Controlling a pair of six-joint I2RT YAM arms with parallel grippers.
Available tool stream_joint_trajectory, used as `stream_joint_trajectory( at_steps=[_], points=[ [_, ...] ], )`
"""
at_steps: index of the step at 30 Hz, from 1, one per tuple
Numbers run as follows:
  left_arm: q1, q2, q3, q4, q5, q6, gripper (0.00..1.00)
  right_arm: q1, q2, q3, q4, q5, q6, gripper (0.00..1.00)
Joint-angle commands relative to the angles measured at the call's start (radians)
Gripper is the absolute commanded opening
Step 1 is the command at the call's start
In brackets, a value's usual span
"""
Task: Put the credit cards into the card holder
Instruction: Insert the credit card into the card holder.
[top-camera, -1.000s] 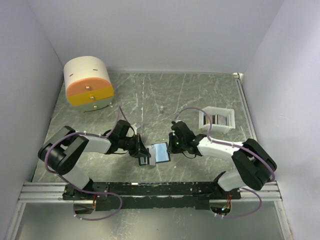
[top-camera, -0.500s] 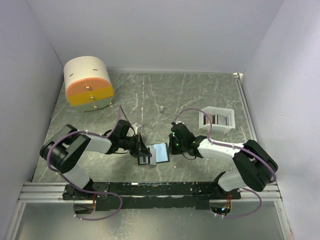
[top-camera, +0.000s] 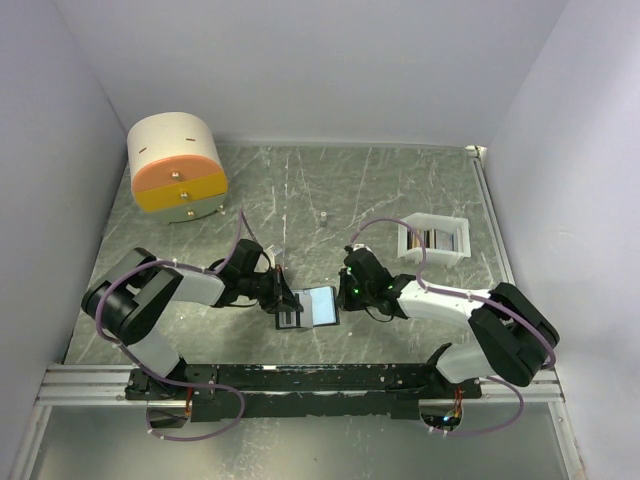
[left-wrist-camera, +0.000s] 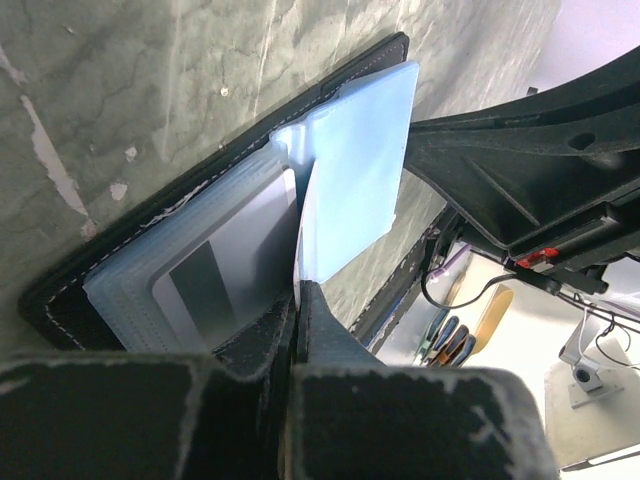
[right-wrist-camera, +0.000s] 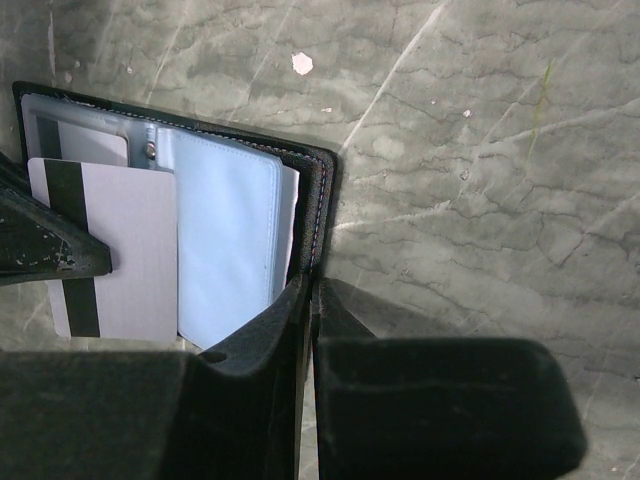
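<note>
Marbled table: left gripper clamps grey card (stripe up) over the left half of the card holder; right gripper pinches the right edge.

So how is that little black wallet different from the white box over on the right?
The card holder is black and lies opened flat, showing bluish sleeves; the white tray is a walled, open-topped box. The card holder lies centre-front; the tray stands apart, further back and right. Both seem to hold cards.
</note>
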Motion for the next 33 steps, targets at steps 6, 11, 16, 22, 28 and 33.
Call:
stream_joint_trajectory(
  at_steps=[6,11,16,22,28,33],
  points=[
    [0.005,0.039,0.004,-0.015,-0.083,0.035,0.07,0.008,-0.014,-0.027,-0.029,0.011,-0.001,0.04],
    [0.005,0.052,0.006,0.012,-0.068,0.037,0.07,0.009,-0.013,-0.031,-0.028,0.007,-0.004,0.04],
    [0.005,0.063,0.036,-0.007,-0.061,0.080,0.07,0.009,-0.004,-0.035,-0.018,0.002,-0.008,0.04],
    [0.005,0.070,0.066,-0.037,-0.063,0.116,0.07,0.008,0.002,-0.030,-0.023,0.002,-0.016,0.03],
    [0.005,0.079,0.050,0.010,-0.072,0.078,0.07,0.010,-0.001,-0.034,-0.007,-0.007,-0.001,0.02],
    [0.005,0.081,0.027,0.044,-0.078,0.058,0.07,0.010,0.005,-0.049,0.007,-0.007,0.014,0.02]
  ],
)
